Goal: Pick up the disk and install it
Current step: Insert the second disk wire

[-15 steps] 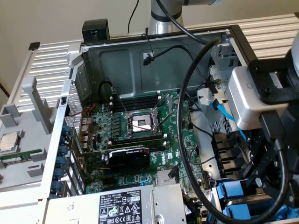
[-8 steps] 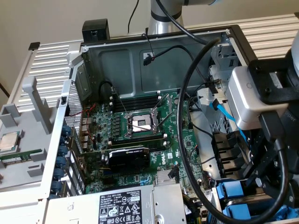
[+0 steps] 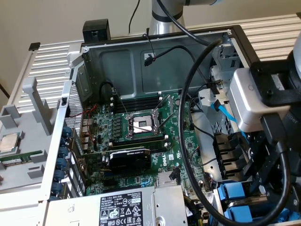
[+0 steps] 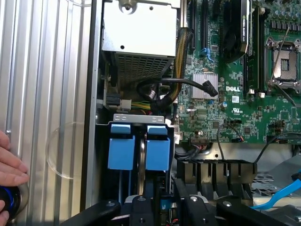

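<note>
Clutter first, in the exterior view: thick black cable [image 3: 188, 141] looping across the open computer case [image 3: 141, 52], masking part of the motherboard [image 3: 141, 136]. Grey wrist housing [image 3: 256, 101] bulking large at the exterior view's right, cut by the frame edge, arm descending steeply into the case's lower right corner. Pincer itself buried behind that housing and the cable. Blue plastic pieces [image 3: 233, 194] in the lower right corner, half covered; impossible there to say which belongs to the disk. Power-supply box [image 3: 127, 207] cropped along the bottom edge. Small silver chip [image 3: 8, 142] lying outside the case at the exterior view's left.

Wrist view next, looking down past the gripper [image 4: 167, 205]. Shown here more clearly than from outside: the disk [image 4: 141, 160] standing on edge in the drive bay, thin metal rim between two bright blue carrier tabs, just beside the motherboard's border and below the perforated metal cage [image 4: 138, 52]. Label out of sight. Black fingers [image 4: 141, 209] spread apart, a gap between them, nothing pinched; one poised right over the disk's rim, contact not discernible. Also here: a person's hand [image 4: 10, 162], cut off by the frame, resting on the ribbed metal surface [image 4: 47, 94] outside the case wall.
</note>
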